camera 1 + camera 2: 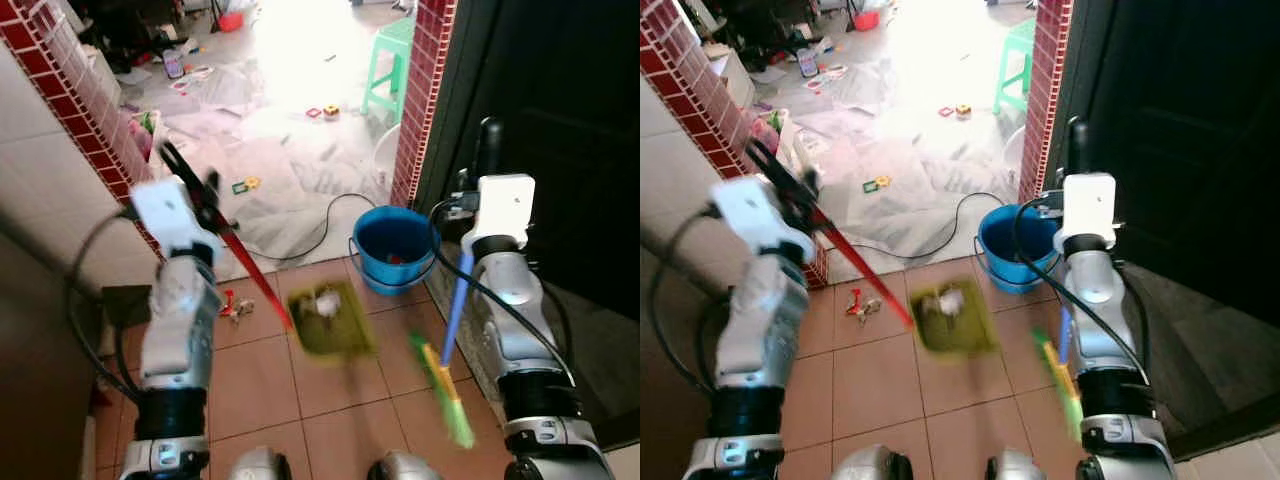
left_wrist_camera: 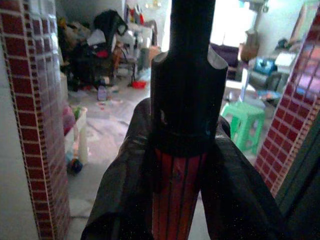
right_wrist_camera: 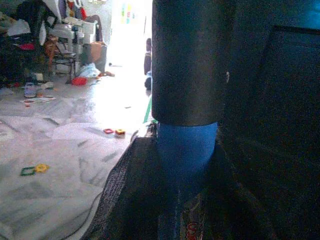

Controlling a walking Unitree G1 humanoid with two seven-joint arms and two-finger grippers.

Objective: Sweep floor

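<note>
While both arms reach forward, your left gripper (image 1: 190, 180) pinches the red dustpan handle (image 1: 255, 275), with the green dustpan (image 1: 330, 320) above the tiles near the blue bucket (image 1: 393, 245). Your right gripper (image 1: 487, 150) clamps the blue broom handle (image 1: 455, 305), broom head (image 1: 443, 390) at near right.

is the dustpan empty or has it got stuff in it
Not empty: the olive-green plastic dustpan above the tiled floor holds a small pale clump of debris. Motion blur hides what the debris is.
</note>
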